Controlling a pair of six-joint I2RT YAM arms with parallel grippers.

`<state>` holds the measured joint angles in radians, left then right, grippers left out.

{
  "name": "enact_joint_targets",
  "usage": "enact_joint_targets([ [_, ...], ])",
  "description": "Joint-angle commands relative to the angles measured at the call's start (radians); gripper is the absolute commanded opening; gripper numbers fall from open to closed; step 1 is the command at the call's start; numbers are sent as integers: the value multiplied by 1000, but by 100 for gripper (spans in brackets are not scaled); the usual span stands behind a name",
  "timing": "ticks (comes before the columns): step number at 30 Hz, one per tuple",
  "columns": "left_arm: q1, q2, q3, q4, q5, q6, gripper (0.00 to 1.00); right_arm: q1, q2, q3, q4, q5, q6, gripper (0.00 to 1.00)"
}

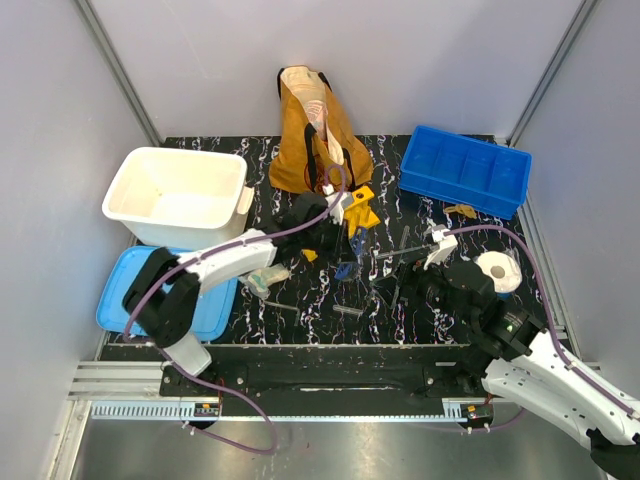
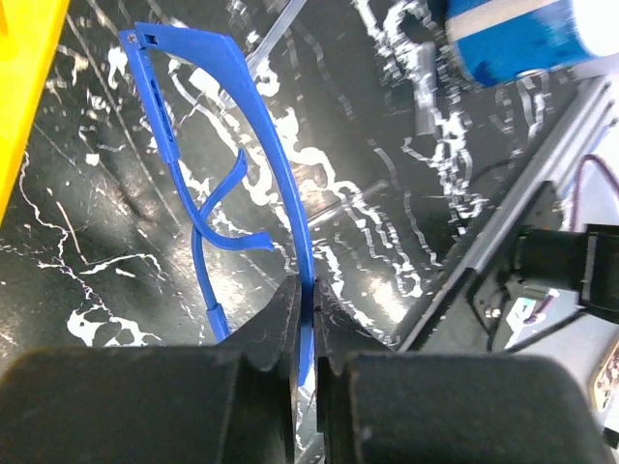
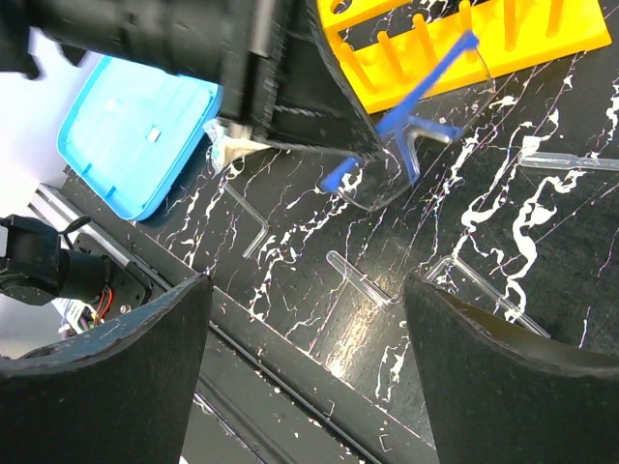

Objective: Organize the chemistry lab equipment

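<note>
My left gripper (image 2: 308,290) is shut on the rim of a pair of blue-framed safety glasses (image 2: 242,106), held just above the black marbled table. In the top view this gripper (image 1: 343,248) is beside the yellow test-tube rack (image 1: 360,208), with the glasses (image 1: 349,265) below it. The right wrist view shows the rack (image 3: 464,39) and the glasses (image 3: 411,121). My right gripper (image 3: 305,319) is open and empty over a clear test tube (image 3: 360,278); in the top view the right gripper (image 1: 418,282) is right of centre.
More clear tubes (image 3: 488,285), a bent tube (image 3: 250,217) and a pipette (image 3: 571,161) lie loose. A white tub (image 1: 180,195), a light-blue lid (image 1: 125,300), a blue divided tray (image 1: 465,170), a tape roll (image 1: 498,272) and a brown tote bag (image 1: 315,130) ring the table.
</note>
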<state>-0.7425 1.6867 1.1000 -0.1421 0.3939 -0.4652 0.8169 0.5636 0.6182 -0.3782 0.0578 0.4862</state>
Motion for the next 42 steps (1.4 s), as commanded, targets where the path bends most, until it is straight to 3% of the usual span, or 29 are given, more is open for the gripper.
enact_joint_targets([
  [1,3,-178,67,-19,5,0,0,-4,-7,11,51,-15,2,85],
  [3,8,-235,110,-103,-58,28,0,-4,-8,6,56,-13,6,86],
  [5,15,-283,173,-210,-159,60,0,-4,-11,0,55,-7,11,98],
  [7,46,-324,233,-304,-252,72,0,-4,-18,-8,50,3,14,100],
  [13,283,-442,317,-448,-496,73,0,-4,-31,-11,35,33,8,100],
  [19,635,-418,347,-493,-526,34,0,-4,-10,20,10,34,-26,100],
  [23,793,-354,351,-490,-449,-16,0,-4,-7,46,-13,40,-41,100],
  [27,847,-276,350,-462,-420,-13,0,-2,-19,48,-18,42,-40,100],
  [42,873,20,350,-366,-337,-10,0,-4,15,77,-13,79,-31,100],
])
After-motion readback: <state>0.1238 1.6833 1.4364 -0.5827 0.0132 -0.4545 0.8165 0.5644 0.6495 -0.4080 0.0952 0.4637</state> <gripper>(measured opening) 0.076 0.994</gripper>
